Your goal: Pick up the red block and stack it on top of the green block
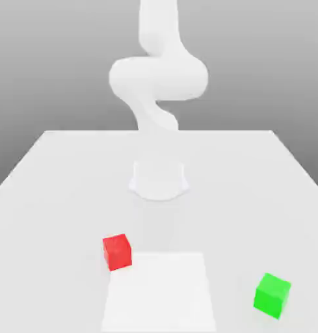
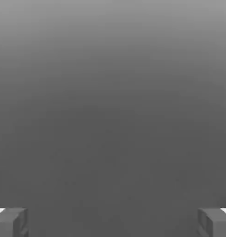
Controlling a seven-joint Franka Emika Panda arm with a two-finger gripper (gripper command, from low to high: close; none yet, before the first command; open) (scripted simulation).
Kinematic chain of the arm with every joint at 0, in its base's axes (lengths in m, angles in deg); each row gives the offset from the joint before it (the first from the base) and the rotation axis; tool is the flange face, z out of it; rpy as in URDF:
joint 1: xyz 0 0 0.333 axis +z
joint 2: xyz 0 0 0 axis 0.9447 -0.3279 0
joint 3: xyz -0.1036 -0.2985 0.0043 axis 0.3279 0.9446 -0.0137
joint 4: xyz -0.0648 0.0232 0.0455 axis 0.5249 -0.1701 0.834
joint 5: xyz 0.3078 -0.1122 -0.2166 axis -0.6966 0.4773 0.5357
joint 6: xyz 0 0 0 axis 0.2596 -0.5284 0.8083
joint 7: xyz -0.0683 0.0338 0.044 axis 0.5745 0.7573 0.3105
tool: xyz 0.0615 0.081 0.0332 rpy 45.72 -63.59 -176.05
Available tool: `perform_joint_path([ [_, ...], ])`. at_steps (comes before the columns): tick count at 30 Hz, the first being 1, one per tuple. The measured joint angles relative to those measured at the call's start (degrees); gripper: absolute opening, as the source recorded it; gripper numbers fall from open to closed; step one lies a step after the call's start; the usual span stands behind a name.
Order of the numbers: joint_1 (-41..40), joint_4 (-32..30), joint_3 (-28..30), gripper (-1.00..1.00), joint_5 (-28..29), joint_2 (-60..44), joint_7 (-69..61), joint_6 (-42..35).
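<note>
Fingers (image 2: 113, 224) spread wide apart, nothing between them, red block (image 1: 117, 252) resting on table (image 1: 64, 214)

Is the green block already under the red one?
No, the red block and green block sit apart.

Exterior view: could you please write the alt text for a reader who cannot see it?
A small matte red cube touches a pale square's far corner on a white table; a matching green cube sits apart, nearer the exterior view's right, before a white robot arm.
</note>
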Motion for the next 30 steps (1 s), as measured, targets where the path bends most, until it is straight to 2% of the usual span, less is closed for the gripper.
perform_joint_path([
  [9, -0.34, -15.26, 6.61, 0.0, 4.4, -15.91, -12.76, 12.1],
  [16, -0.35, -28.19, 13.45, 0.0, 4.92, -30.57, -26.43, 23.01],
  [20, -0.02, -30.5, 13.39, 0.0, -3.15, -43.14, -36.21, 32.62],
  [23, -4.3, -29.73, 7.42, 0.0, -10.21, -49.79, -41.59, 38.06],
  [24, -6.62, -29.43, 4.92, 0.0, -11.05, -51.89, -42.26, 39.86],
  [25, -7.74, -29.26, 3.61, -1.0, -11.85, -53.0, -42.88, 40.81],
  [30, -7.78, -29.26, 3.6, -1.0, -11.74, -53.0, -42.77, 40.69],
])
